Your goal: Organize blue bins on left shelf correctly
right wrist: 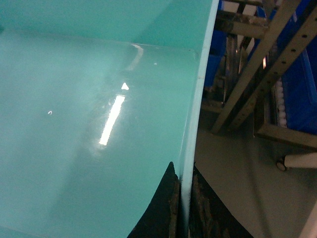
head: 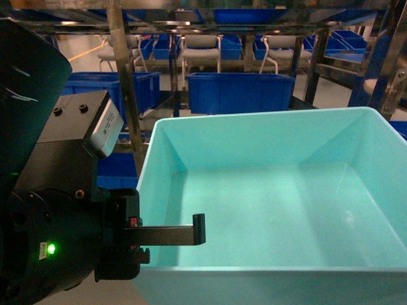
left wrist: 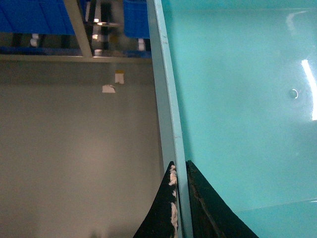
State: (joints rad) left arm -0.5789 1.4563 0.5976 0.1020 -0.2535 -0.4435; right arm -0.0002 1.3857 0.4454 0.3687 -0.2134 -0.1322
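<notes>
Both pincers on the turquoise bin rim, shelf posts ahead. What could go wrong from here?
1. The left pincer and right pincer each clamp only the thin side wall of the turquoise bin; it might flex or slip out.
2. The wide bin fills the head view, with a steel shelf post just beyond its left corner; that corner may clip the post.
3. Uneven arm motion could twist the bin.
</notes>
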